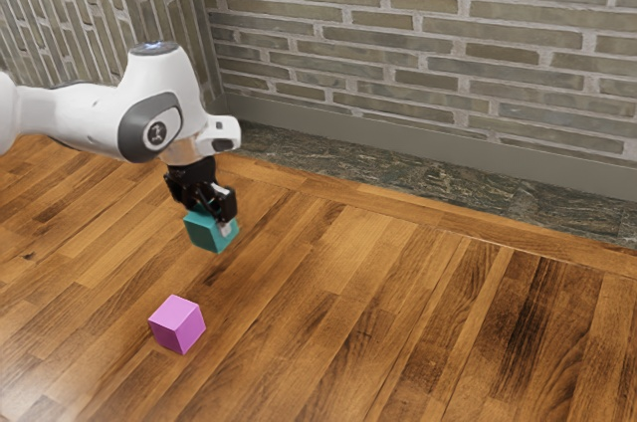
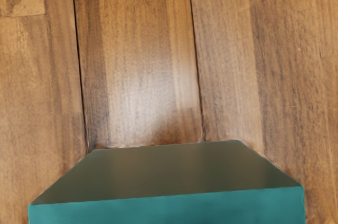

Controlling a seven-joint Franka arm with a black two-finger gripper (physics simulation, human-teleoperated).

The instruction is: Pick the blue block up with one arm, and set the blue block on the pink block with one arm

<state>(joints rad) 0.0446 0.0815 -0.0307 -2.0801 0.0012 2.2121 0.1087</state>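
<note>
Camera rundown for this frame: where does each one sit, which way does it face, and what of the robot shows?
Exterior view: beside the arm and raised, looking down across the wooden surface toward the brick wall. It shows the white arm entering from the exterior view's left and the tool shut on the blue block, lifted off the wood. The pink block sits apart, nearer the camera.
Wrist view: on the hand, facing down at the planks, with the held blue block just under the hand.
Shared: the blue block and the wooden surface.
</note>
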